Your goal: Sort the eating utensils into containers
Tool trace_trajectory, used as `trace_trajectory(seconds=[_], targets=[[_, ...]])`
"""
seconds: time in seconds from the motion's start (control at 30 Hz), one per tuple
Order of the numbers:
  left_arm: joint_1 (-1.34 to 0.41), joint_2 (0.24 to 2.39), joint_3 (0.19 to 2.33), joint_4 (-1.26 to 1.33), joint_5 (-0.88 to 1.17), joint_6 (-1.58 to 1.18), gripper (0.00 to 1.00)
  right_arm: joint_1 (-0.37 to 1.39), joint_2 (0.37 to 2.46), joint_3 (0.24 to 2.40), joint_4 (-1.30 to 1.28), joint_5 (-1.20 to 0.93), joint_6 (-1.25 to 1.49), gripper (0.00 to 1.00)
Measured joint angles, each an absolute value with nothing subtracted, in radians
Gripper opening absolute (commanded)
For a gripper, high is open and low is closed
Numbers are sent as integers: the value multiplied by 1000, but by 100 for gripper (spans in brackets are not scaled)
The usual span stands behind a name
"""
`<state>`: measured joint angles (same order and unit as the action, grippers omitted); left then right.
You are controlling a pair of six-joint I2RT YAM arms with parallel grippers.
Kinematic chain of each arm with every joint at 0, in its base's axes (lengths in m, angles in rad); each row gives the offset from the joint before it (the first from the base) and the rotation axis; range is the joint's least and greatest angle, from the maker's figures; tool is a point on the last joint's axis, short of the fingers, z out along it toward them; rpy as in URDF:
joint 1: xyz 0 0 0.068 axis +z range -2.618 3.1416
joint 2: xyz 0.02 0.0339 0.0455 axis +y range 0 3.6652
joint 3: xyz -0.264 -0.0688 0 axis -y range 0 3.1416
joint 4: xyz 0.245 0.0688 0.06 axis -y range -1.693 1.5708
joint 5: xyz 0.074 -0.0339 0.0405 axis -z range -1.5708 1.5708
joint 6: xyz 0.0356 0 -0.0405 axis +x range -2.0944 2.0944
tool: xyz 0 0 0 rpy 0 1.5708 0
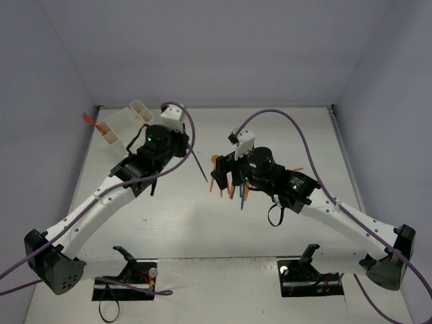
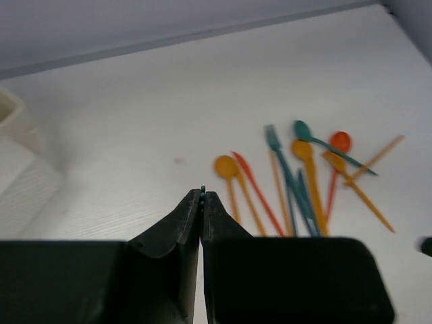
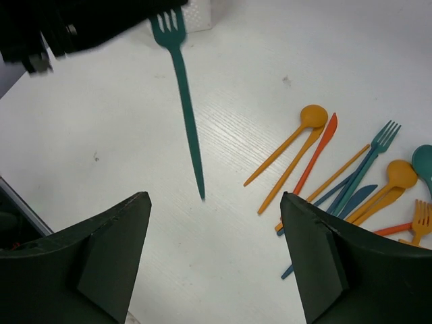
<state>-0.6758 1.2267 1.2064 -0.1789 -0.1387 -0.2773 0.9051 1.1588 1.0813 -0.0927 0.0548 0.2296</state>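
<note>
My left gripper (image 2: 202,194) is shut on a teal fork (image 3: 183,101), of which only a teal sliver shows between the jaws in the left wrist view. In the right wrist view the fork hangs from that gripper, handle tip down over the table. The overhead view shows it as a thin dark line (image 1: 198,166) beside my left gripper (image 1: 187,147). My right gripper (image 3: 214,197) stands open with nothing between its fingers, above the pile of orange, red, teal and blue utensils (image 3: 351,182) (image 1: 231,183) (image 2: 297,182). The white containers (image 1: 128,121) stand at the far left.
An orange utensil (image 1: 91,120) sticks out past the left side of the containers. A corner of the white bins shows at the left wrist view's left edge (image 2: 17,169). Grey walls close the table at the back and sides.
</note>
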Motion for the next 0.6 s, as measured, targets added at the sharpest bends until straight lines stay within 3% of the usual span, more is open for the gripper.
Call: trace_trajectory(seconds=[0.33,0.6], targets=[[-137,1165,1186,-136,-138,-71,0,889,1072,1040,-88,87,215,79],[164,1363,1359,-7,-117,29,0,819,1041,1012,-88,90,199,79]])
